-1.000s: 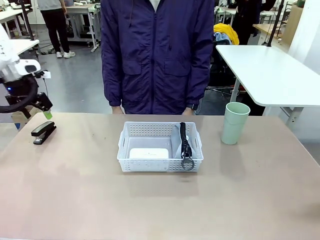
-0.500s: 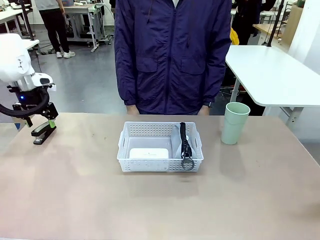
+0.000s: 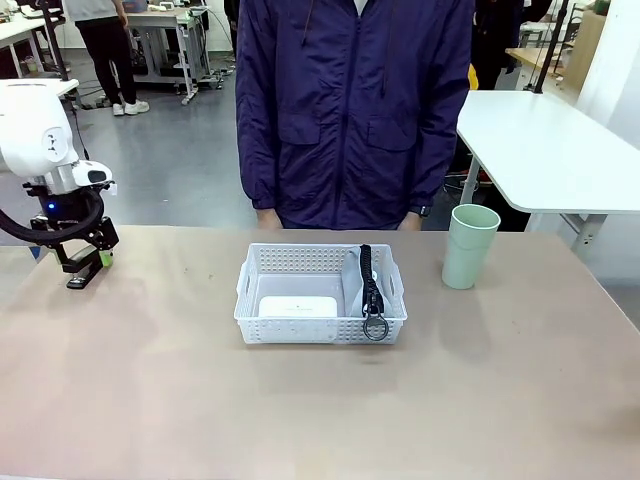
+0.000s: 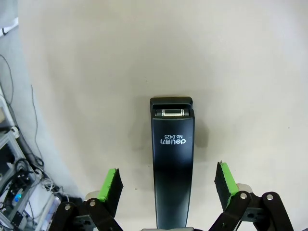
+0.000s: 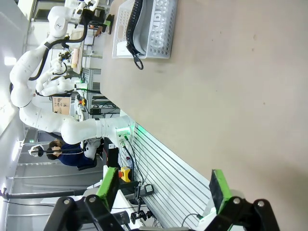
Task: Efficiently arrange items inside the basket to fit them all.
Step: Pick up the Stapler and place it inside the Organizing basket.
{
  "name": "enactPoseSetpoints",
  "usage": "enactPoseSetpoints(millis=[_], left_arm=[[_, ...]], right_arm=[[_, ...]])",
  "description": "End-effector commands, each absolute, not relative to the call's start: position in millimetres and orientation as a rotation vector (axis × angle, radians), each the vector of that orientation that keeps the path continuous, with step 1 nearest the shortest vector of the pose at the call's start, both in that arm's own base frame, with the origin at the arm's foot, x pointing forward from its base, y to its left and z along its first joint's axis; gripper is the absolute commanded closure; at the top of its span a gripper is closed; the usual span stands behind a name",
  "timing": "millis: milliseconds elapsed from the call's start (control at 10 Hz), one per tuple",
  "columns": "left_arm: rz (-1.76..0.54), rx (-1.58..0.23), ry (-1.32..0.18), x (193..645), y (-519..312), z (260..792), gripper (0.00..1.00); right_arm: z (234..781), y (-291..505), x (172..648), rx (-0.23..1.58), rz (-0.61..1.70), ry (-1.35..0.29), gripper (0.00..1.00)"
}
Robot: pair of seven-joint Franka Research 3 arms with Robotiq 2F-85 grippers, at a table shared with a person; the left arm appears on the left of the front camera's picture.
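The small black stapler [image 4: 173, 163] lies lengthwise between the fingers of my open left gripper [image 4: 168, 185], which straddles it without touching. In the front view the left gripper [image 3: 85, 260] hangs over the stapler [image 3: 76, 280] at the table's far left. The white basket [image 3: 300, 328] sits mid-table, holding the white box [image 3: 297, 306] on the left and the grey pouch [image 3: 355, 285] on the right. The pouch's black strap and ring [image 3: 375, 326] hang over the front wall. The pale green cup [image 3: 470, 245] stands upright to the right of the basket. My right gripper [image 5: 163, 187] is open above bare table, with the basket [image 5: 120, 29] and pouch [image 5: 156, 21] farther off.
A person in a dark blue jacket [image 3: 350, 110] stands at the far edge behind the basket, hands down. The brown table [image 3: 320, 410] has wide free room in front of and beside the basket. The table's left edge runs close to the stapler.
My left gripper has come down over the stapler. The person has shifted to the right. Basket, box, pouch and cup have not moved.
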State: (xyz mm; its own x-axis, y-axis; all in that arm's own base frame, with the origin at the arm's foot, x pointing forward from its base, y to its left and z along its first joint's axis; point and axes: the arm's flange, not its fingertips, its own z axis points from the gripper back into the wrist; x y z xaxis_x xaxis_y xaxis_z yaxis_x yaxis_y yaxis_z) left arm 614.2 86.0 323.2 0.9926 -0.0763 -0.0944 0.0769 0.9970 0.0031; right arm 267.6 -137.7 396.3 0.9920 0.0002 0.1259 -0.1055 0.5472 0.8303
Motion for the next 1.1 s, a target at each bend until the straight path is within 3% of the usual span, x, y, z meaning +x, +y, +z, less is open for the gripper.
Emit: enactPoseSetpoints(millis=[0, 400, 500, 600, 700, 800, 900, 1000], left_arm=[[-0.052, 0.025, 0.106, 620.6, 85.2, 324.4, 0.00], [-0.074, 0.007, 0.097, 624.6, 85.3, 315.7, 0.00], [-0.064, 0.019, 0.106, 625.4, 84.1, 315.3, 0.58], [-0.064, 0.011, 0.117, 626.4, 84.3, 315.5, 0.58], [-0.064, 0.020, 0.122, 628.0, 83.9, 314.1, 1.00], [-0.058, 0.024, 0.129, 630.1, 84.0, 311.9, 0.62], [-0.064, 0.017, 0.141, 631.1, 84.1, 310.3, 1.00], [-0.063, 0.020, 0.142, 630.7, 84.0, 310.1, 0.86]], right_arm=[[399.5, -139.3, 264.9, 0.988, 0.066, -0.112, 0.00], [399.5, -139.3, 264.9, 0.988, 0.066, -0.112, 0.00], [399.5, -139.3, 264.9, 0.988, 0.066, -0.112, 0.00], [399.5, -139.3, 264.9, 0.988, 0.066, -0.112, 0.00], [399.5, -139.3, 264.9, 0.988, 0.066, -0.112, 0.00], [399.5, -139.3, 264.9, 0.988, 0.066, -0.112, 0.00], [399.5, -139.3, 264.9, 0.988, 0.066, -0.112, 0.00], [399.5, -139.3, 264.9, 0.988, 0.066, -0.112, 0.00]])
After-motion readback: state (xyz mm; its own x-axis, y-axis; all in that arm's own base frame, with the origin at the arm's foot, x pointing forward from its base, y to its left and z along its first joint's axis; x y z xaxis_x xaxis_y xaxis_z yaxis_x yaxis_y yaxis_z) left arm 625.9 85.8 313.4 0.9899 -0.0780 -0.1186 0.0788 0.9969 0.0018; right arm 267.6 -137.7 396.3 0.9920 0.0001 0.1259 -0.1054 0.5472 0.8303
